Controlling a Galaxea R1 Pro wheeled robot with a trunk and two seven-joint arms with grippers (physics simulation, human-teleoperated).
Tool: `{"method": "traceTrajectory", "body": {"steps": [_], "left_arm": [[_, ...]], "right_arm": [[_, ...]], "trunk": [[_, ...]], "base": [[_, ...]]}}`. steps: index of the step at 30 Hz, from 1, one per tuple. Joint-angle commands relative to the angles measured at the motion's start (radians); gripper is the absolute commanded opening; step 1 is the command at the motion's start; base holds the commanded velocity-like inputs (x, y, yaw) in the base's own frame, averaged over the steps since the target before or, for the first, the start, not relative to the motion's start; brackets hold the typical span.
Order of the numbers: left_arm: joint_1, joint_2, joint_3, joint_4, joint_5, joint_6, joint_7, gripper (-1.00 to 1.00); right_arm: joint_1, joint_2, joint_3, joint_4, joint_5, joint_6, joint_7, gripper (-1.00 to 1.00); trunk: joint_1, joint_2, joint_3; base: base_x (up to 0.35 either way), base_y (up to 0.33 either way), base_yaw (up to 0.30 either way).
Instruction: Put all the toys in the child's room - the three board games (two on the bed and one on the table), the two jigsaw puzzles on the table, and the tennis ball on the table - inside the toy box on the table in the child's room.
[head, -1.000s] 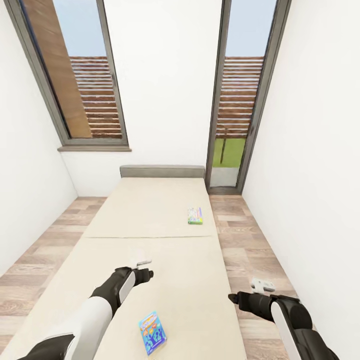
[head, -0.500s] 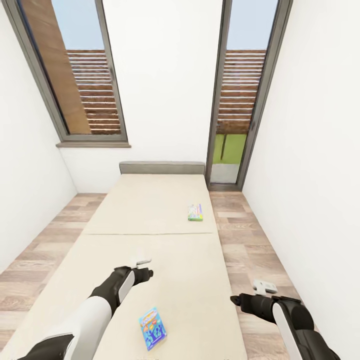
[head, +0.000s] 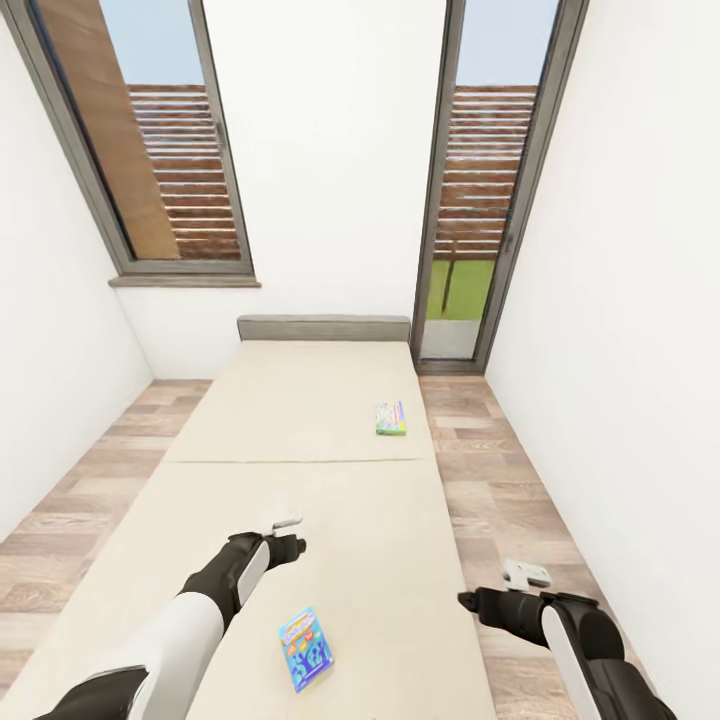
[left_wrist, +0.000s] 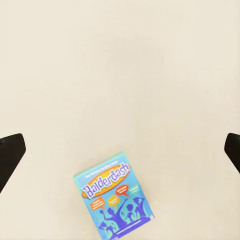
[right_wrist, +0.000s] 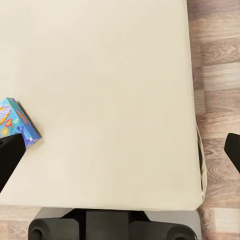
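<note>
Two board games lie flat on the beige bed. A blue "Balderdash" box rests near the foot. A green-edged box lies toward the headboard, by the bed's right edge. My left gripper hovers open over the cover, just beyond the blue box, and nothing is between its fingers. My right gripper is open and empty near the bed's right edge. The table, toy box, jigsaw puzzles and tennis ball are out of view.
Wood plank floor runs along both sides of the bed between white walls. A grey headboard stands against the far wall, with tall grey-framed windows to either side. My dark base sits at the bed's foot.
The whole picture has drifted slightly upward, so the camera has moved. Both arms keep their pose and both game boxes lie where they were.
</note>
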Motion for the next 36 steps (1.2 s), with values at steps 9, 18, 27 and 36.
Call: {"method": "traceTrajectory", "body": {"steps": [9, 18, 27, 36], "left_arm": [[-0.001, -0.003, 0.005, -0.002, 0.001, -0.016, 0.003, 1.0], [0.0, -0.003, 0.004, -0.001, 0.001, -0.029, 0.003, 1.0], [0.0, -0.001, 0.004, -0.001, 0.001, -0.028, -0.005, 1.0], [-0.005, -0.002, 0.008, -0.017, 0.002, -0.008, -0.011, 1.0]], "right_arm": [[0.001, -0.01, -0.002, 0.004, 0.003, 0.005, 0.008, 1.0], [0.001, -0.008, -0.002, 0.001, 0.003, 0.006, 0.008, 1.0], [0.001, -0.012, -0.003, 0.001, 0.004, 0.007, 0.008, 1.0], [-0.001, -0.014, -0.005, 0.001, 0.005, 0.011, 0.008, 1.0]], "trunk": [[0.001, -0.002, -0.017], [0.001, -0.002, -0.032], [0.001, -0.002, -0.046], [0.001, -0.002, -0.061]], "base": [[0.0, 0.0, 0.0], [0.0, 0.0, 0.0], [0.0, 0.0, 0.0], [0.0, 0.0, 0.0]]}}
